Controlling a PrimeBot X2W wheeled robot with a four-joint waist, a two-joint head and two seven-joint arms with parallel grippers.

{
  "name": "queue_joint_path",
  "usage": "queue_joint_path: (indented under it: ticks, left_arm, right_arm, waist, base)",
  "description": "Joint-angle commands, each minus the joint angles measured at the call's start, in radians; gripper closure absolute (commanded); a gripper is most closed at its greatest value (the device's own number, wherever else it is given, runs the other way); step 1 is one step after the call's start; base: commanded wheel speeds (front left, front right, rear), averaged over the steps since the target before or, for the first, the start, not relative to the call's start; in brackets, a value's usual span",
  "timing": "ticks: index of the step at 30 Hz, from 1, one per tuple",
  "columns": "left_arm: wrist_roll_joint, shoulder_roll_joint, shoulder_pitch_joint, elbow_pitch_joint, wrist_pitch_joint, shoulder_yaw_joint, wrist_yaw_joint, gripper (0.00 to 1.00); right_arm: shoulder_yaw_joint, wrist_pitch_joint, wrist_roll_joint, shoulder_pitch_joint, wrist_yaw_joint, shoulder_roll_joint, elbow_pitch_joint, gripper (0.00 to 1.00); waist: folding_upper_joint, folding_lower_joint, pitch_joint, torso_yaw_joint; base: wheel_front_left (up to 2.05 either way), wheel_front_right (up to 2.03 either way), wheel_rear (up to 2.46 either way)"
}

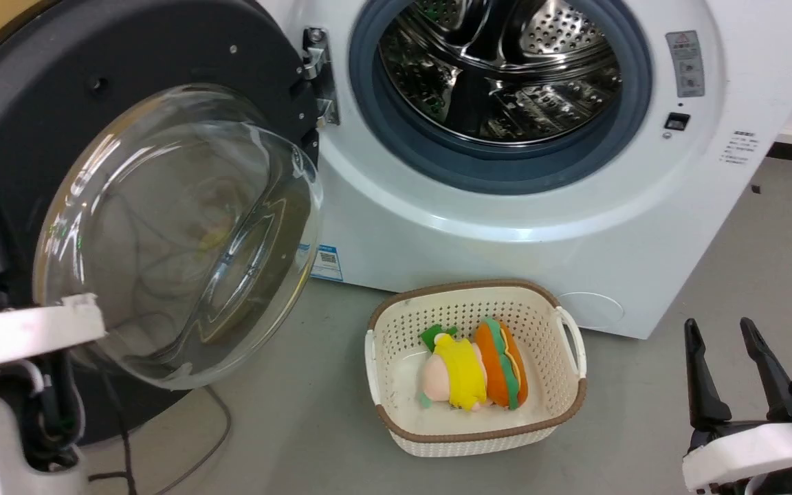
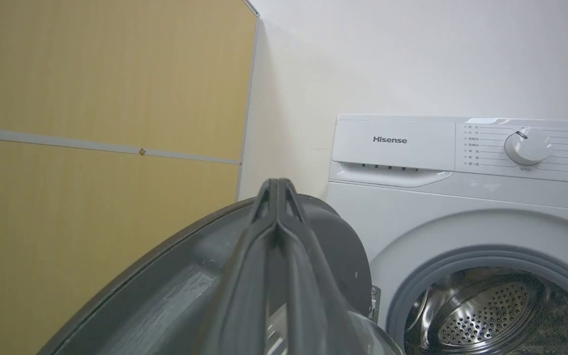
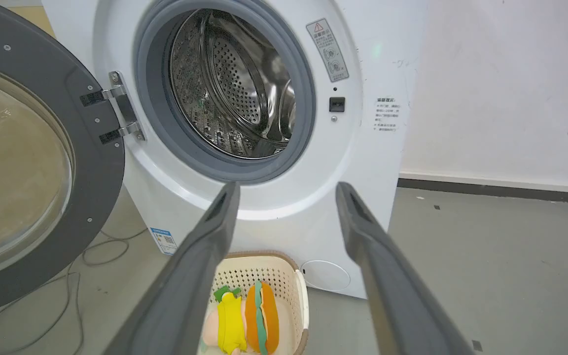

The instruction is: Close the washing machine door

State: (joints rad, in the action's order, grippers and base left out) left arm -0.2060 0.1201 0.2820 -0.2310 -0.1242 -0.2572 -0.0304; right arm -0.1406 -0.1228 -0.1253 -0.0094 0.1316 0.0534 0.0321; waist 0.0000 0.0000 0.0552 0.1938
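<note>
Plainly unfinished: head view, the washing machine door (image 1: 128, 62) hangs wide open at left of the washing machine (image 1: 478, 227), right end effector (image 1: 719, 330) spread at lower right; left wrist view, left end effector (image 2: 276, 197) pressed together over the door's rim; right wrist view, basket (image 3: 274, 276) low beneath the likely swing path.

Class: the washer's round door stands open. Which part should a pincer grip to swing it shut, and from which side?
Grip the washing machine door by its wide black rim at the free edge, opposite the hinge, coming from the robot's left. The glass bowl bulges smooth, offering no hold; the far edge likely gives most leverage.
</note>
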Motion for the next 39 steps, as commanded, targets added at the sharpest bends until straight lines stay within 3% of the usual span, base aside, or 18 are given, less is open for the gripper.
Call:
queue_joint_path:
  ticks: [1, 9, 18, 27, 39]
  left_arm:
    - [-0.016, 0.011, 0.023, 0.002, -0.007, -0.016, -0.006, 1.00]
    - [-0.142, 0.068, 0.102, 0.096, -0.009, -0.114, -0.026, 1.00]
    - [-0.305, 0.139, 0.188, 0.245, 0.069, -0.202, -0.032, 1.00]
    - [-0.533, 0.203, 0.247, 0.434, 0.319, -0.261, -0.014, 1.00]
    - [-0.726, 0.271, 0.212, 0.541, 0.620, -0.239, -0.066, 1.00]
  right_arm:
    - [-0.007, -0.009, -0.008, -0.004, 0.000, -0.002, 0.005, 0.00]
    - [-0.025, -0.026, -0.018, -0.005, -0.001, -0.002, 0.026, 0.00]
    - [-0.047, -0.044, -0.030, -0.006, -0.001, -0.002, 0.053, 0.00]
    - [-0.070, -0.063, -0.040, -0.012, -0.001, -0.002, 0.071, 0.00]
    - [-0.106, -0.088, -0.064, -0.020, -0.001, -0.003, 0.095, 0.00]
  waist:
    - [0.0000, 0.0000, 0.004, 0.011]
    - [0.0000, 0.0000, 0.019, 0.056]
    - [0.0000, 0.0000, 0.041, 0.097]
    - [0.0000, 0.0000, 0.063, 0.127]
    - [0.0000, 0.0000, 0.082, 0.164]
  base:
    - [0.00, 0.00, 0.00]
    - [0.00, 0.00, 0.00]
    - [0.00, 0.00, 0.00]
    - [0.00, 0.00, 0.00]
    - [0.00, 0.00, 0.00]
